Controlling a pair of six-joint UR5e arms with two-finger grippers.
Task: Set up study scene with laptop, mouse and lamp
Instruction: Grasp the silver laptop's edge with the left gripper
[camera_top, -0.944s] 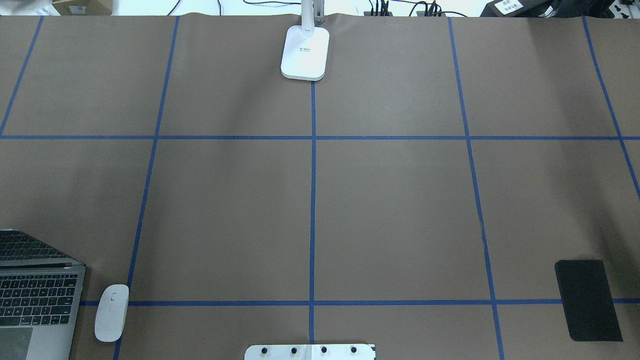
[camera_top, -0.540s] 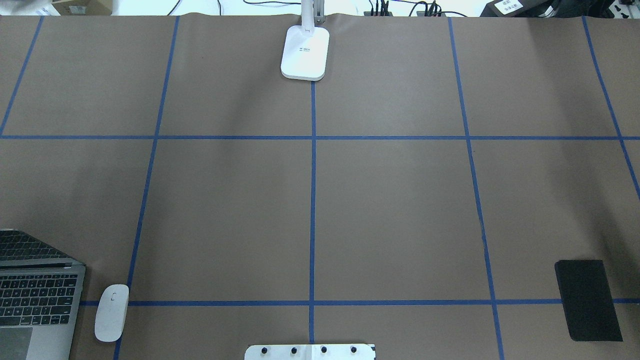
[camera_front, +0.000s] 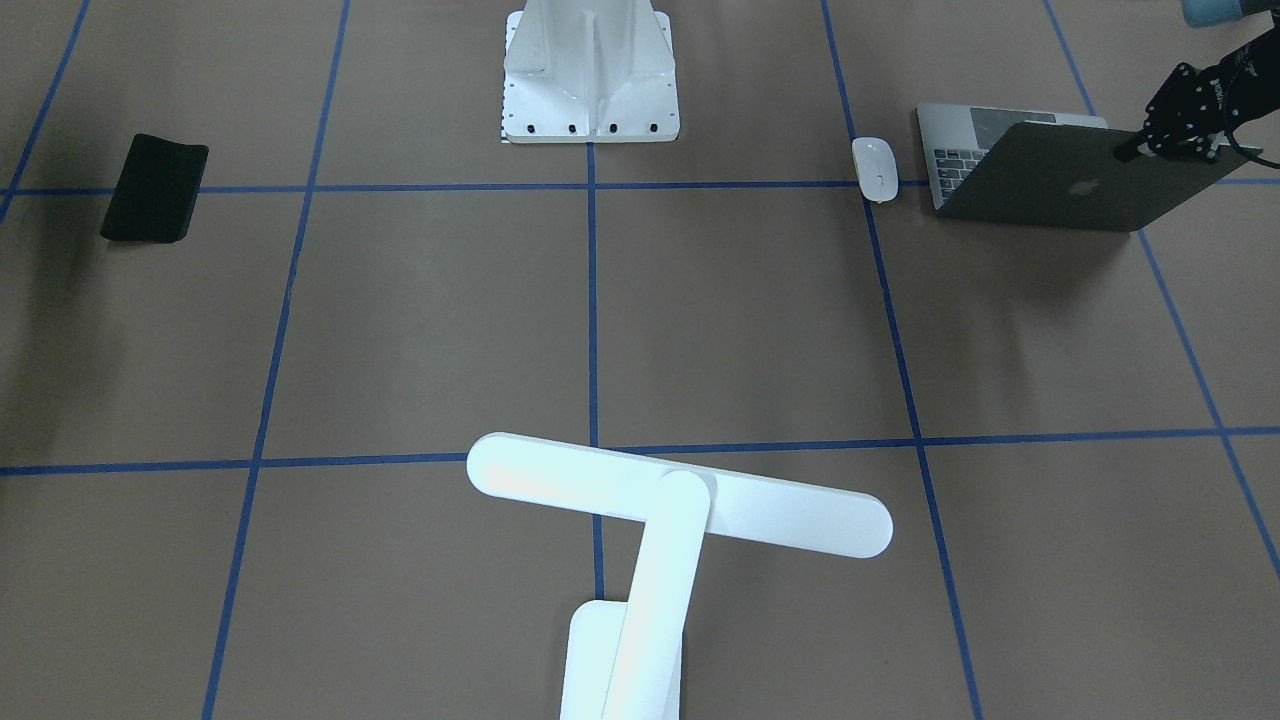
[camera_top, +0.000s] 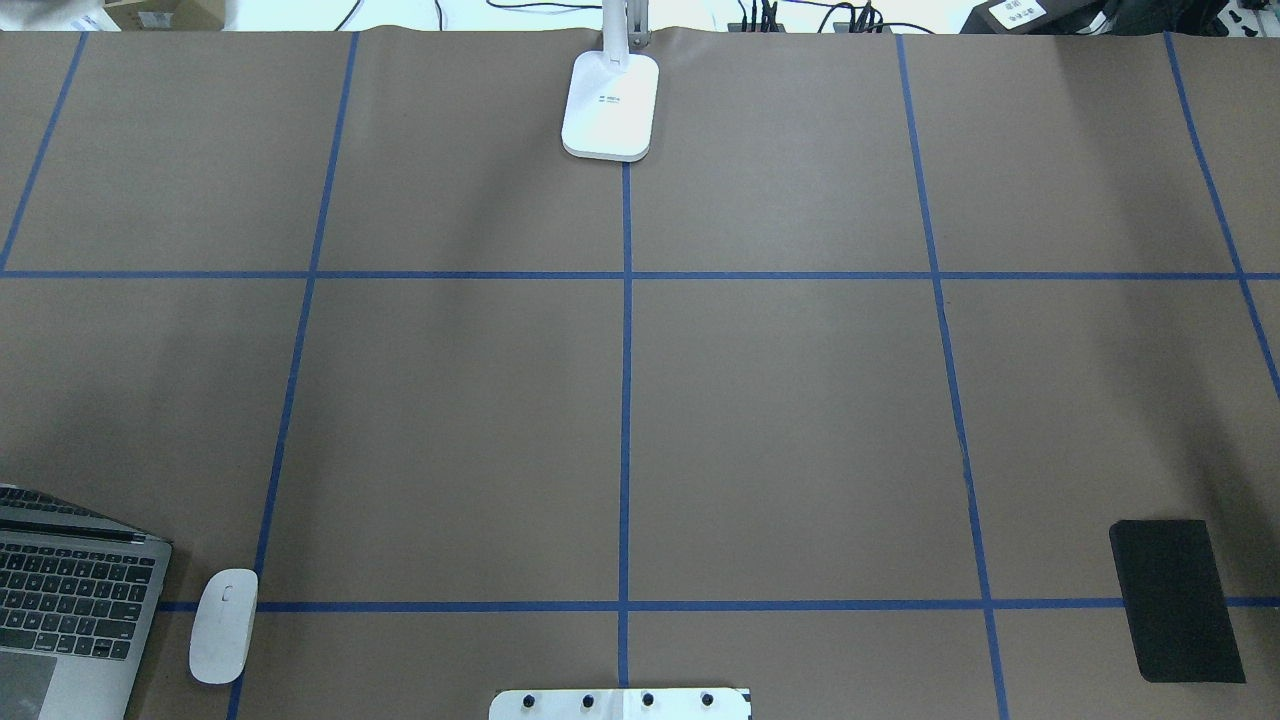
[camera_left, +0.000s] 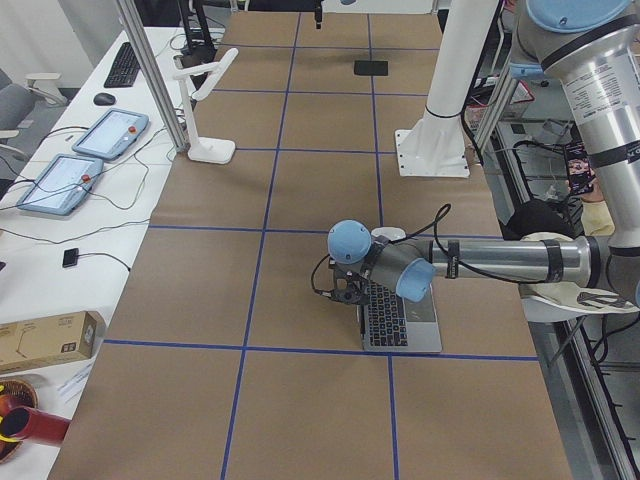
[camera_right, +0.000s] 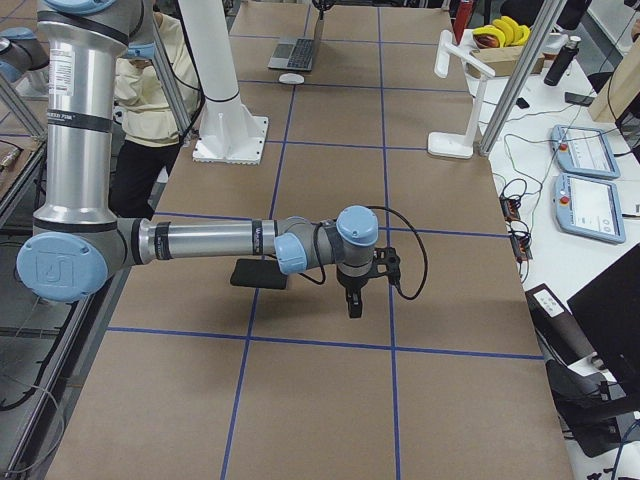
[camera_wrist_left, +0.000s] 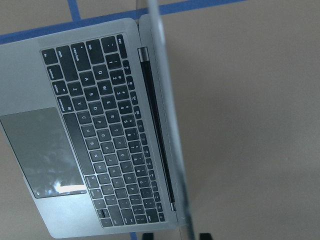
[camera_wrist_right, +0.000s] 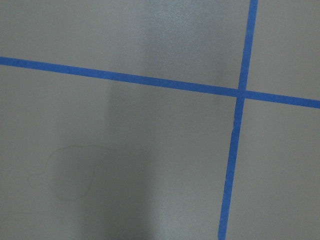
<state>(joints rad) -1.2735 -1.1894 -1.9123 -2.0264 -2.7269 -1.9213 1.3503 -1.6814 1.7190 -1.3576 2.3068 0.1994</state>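
The laptop (camera_top: 70, 600) stands open at the table's near left corner, its grey lid (camera_front: 1050, 185) with the logo raised. My left gripper (camera_front: 1160, 145) holds the lid's top edge near its middle. In the left wrist view the lid (camera_wrist_left: 165, 115) runs edge-on between the two fingertips, above the keyboard. The white mouse (camera_top: 223, 625) lies just right of the laptop. The white lamp (camera_front: 680, 500) stands at the far middle edge on its base (camera_top: 610, 105). My right gripper (camera_right: 353, 305) points down over bare paper beside a black pad; it is open.
The black pad (camera_top: 1175, 600) lies at the near right. The white bolted pedestal (camera_front: 590, 70) stands at the near middle edge. Blue tape lines grid the brown paper. A person (camera_right: 150, 90) stands behind the pedestal, off the table.
The laptop's keyboard has turned slightly. The lid's top edge has come nearer, so less of the screen shows. Mouse, lamp and pad have not moved.
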